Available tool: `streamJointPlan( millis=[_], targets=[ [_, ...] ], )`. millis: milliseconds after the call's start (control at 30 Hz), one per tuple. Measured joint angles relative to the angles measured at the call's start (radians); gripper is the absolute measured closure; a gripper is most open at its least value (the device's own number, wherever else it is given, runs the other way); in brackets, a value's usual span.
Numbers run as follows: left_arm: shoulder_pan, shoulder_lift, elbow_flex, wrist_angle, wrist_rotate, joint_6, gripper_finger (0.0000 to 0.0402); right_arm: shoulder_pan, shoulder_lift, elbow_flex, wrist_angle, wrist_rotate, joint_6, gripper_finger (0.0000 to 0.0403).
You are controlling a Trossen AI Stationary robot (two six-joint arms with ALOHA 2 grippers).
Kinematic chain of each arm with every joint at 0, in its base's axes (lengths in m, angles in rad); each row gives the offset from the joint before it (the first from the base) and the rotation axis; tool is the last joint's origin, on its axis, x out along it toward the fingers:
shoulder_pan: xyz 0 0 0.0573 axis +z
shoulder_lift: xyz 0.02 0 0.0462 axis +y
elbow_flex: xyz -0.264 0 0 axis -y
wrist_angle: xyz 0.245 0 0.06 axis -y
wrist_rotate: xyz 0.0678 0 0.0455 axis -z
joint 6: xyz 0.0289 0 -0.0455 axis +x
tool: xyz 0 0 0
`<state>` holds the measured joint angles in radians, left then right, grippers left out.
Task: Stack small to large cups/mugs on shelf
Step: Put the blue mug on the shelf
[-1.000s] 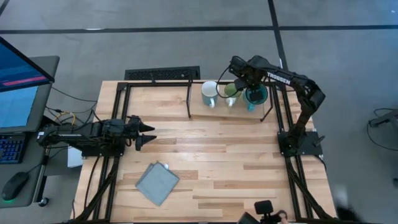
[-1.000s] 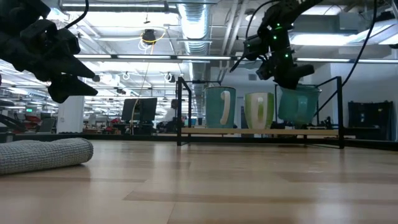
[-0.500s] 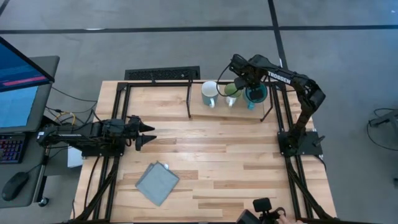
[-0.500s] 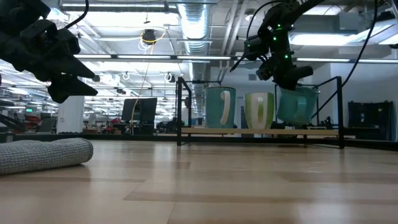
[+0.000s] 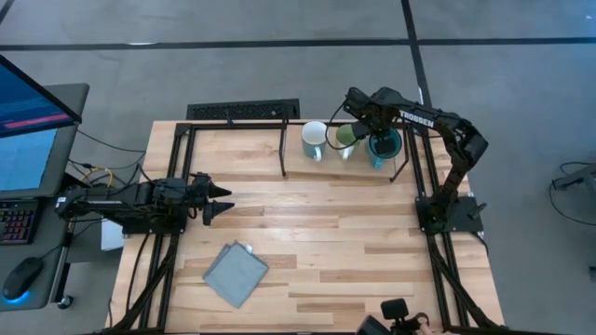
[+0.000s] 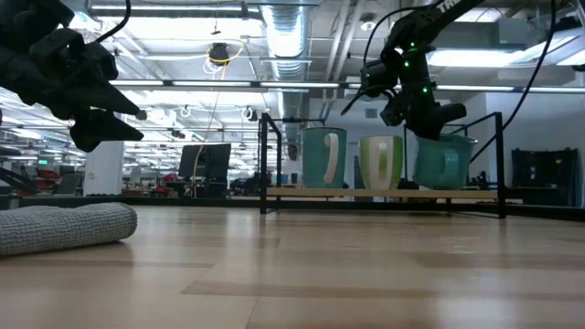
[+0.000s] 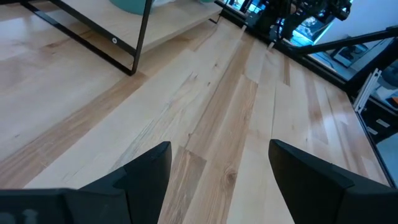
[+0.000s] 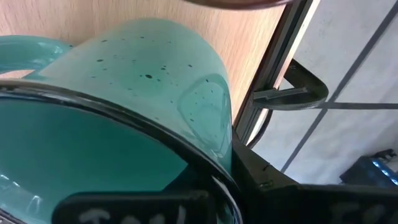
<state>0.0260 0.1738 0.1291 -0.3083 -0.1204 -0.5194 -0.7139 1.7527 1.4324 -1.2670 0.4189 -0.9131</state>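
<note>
**Three mugs in a row on the shelf, right jaws clamped on the teal one**

Nearest the front edge of the table [image 5: 326,270], a grey folded cloth [image 5: 235,274] lies flat on the wood. Farther in, at the left side, the left gripper [image 5: 220,200] hovers over the table well apart from everything else, its jaws spread and holding nothing; its wrist view shows only bare planks between its fingers [image 7: 140,180].

At the far edge stands the shelf [image 6: 384,194], a light-wood plank on thin black legs. On it, three mugs stand upright in a row: the white mug [image 5: 314,140] at the left, the light green mug [image 5: 346,138] in the middle, just beside it, and the teal mug [image 5: 383,144] at the right end. The right gripper [image 5: 371,130] reaches down onto the teal mug, its jaws clenched on the rim [image 8: 124,121].
</note>
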Motion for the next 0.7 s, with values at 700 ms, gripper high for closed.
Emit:
streamJointPlan(
  millis=[700],
  targets=[
    [0.000, 0.000, 0.000, 0.007, 0.000, -0.020, 0.0140, 0.007, 0.002, -0.003, 0.029, 0.020, -0.011, 0.0336]
  ],
)
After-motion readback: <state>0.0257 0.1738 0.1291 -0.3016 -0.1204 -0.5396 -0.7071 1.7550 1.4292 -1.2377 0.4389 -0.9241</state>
